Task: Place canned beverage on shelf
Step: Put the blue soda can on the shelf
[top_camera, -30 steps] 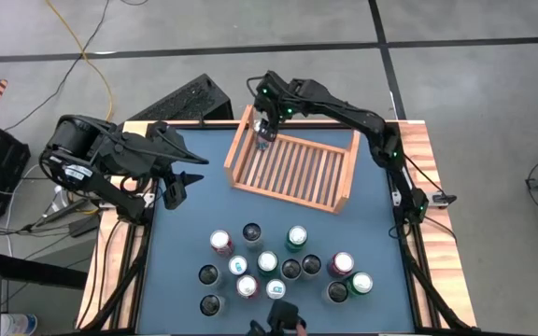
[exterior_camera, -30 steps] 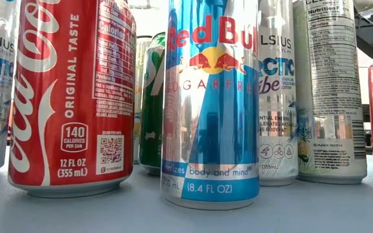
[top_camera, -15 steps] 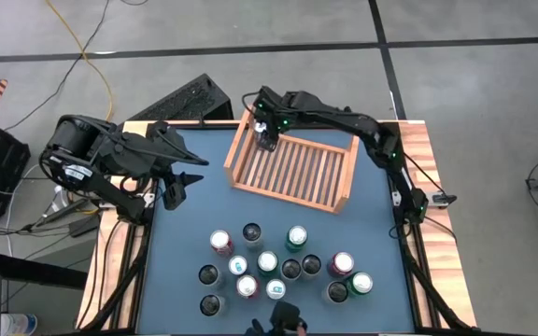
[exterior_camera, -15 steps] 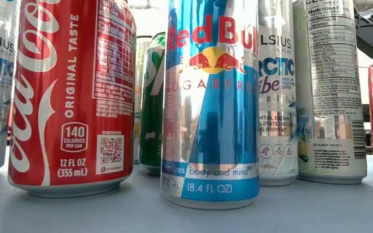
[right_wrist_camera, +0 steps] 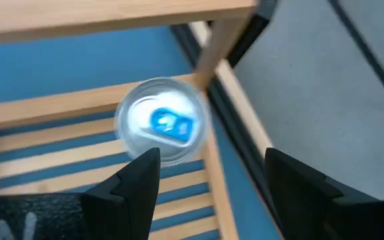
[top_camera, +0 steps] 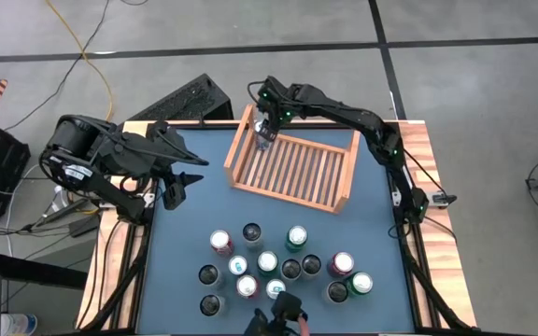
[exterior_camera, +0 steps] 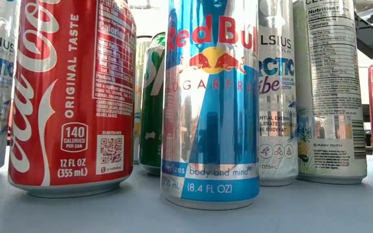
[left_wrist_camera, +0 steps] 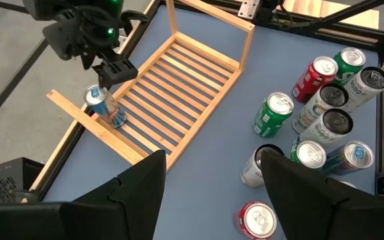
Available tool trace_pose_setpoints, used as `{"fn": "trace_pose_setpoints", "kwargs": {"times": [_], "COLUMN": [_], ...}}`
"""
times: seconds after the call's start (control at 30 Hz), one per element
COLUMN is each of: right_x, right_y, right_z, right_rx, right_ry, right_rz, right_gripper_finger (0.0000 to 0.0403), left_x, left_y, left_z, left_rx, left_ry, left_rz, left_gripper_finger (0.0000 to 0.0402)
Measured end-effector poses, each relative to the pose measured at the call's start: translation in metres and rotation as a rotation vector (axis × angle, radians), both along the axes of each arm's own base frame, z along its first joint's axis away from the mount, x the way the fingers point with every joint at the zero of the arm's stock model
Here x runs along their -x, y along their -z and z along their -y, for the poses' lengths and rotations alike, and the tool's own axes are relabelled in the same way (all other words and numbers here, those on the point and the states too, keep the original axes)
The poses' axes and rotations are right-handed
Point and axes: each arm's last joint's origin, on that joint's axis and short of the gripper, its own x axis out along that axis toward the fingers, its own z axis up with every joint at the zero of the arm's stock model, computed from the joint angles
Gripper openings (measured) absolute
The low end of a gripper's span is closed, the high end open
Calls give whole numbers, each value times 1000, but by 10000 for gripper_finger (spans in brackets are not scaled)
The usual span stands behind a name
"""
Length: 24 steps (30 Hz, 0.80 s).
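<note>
Overhead, right gripper (top_camera: 265, 133) poised above the shelf's (top_camera: 292, 168) upper-left corner, just above center frame in the high view. Fingers (right_wrist_camera: 135, 180) spread apart, gripping nothing, with the silver-and-blue can (left_wrist_camera: 104, 107) standing upright on the slats directly beneath, free of both fingers. Can tucked against the corner post and side board, blue tab visible on its top in the right wrist view (right_wrist_camera: 162, 127). Left gripper (top_camera: 177, 187) parked at the left of the high view, over the blue desk (top_camera: 185, 229), well apart from the shelf; fingers (left_wrist_camera: 139, 190) held wide, nothing between them. Cluster of remaining cans (top_camera: 278, 266) standing at lower center of the desk. Up close in the low view, red cola can (exterior_camera: 70, 97) and blue-silver energy can (exterior_camera: 211, 100) side by side.
</note>
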Motion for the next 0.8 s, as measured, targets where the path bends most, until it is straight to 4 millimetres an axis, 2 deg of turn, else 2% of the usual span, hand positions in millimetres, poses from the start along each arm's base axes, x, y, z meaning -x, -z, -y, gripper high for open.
{"fn": "trace_pose_setpoints", "kwargs": {"times": [0.2, 0.27, 0.4, 0.53, 0.63, 0.8], "right_x": [-2, 1, -5, -10, -11, -12], "right_y": [-10, -5, 15, 23, 27, 21], "right_z": [-16, -17, -13, -9, -5, 4], "right_rx": [-2, -31, -43, -38, -31, 30], "right_ry": [-65, -52, -38, -36, -27, 7], "right_rz": [1, -38, -86, -79, -76, -24], "right_gripper_finger": [256, 256, 256, 255, 255, 255], "left_x": [0, 0, 0, 0, 0, 0], "left_y": [0, 0, 0, 0, 0, 0], "left_z": [0, 0, 0, 0, 0, 0], "left_rx": [0, 0, -6, -7, -8, -17], "left_ry": [-1, -1, 4, 4, 5, 12], "left_rz": [0, 0, -2, -2, -2, -5], "left_gripper_finger": [233, 233, 233, 233, 233, 233]}}
